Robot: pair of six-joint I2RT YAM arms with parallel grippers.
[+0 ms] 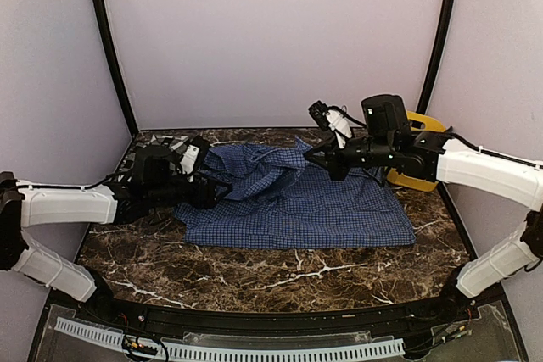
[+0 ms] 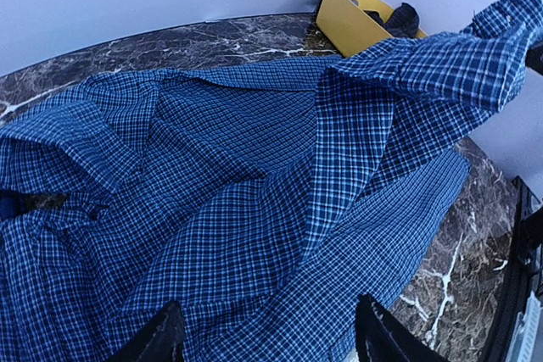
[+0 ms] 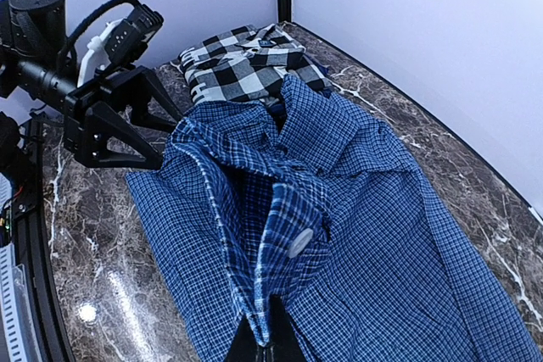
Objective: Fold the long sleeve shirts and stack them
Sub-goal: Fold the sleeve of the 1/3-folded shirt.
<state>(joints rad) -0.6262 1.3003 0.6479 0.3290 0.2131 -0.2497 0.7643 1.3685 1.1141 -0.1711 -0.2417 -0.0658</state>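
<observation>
The blue long sleeve shirt [image 1: 297, 201] with fine dark check lies spread and rumpled across the middle of the marble table [image 1: 254, 273]. My right gripper [image 3: 267, 347] is shut on its buttoned cuff [image 3: 293, 239] and holds that sleeve [image 2: 475, 48] lifted above the shirt body; from above the gripper [image 1: 339, 169] hovers over the shirt's far right part. My left gripper [image 2: 271, 341] stands open over the shirt's left edge, nothing between its fingers [image 2: 161, 341]; it also appears from above [image 1: 216, 192] and in the right wrist view [image 3: 170, 140]. The black-and-white plaid shirt [image 3: 242, 61] lies folded at the far left corner [image 1: 174, 146].
A yellow plastic bin [image 1: 420, 154] with something dark inside [image 2: 399, 19] stands at the back right, just behind my right arm. Pale walls enclose the table on three sides, with black poles in the back corners. A black rail runs along the near edge [image 1: 271, 324].
</observation>
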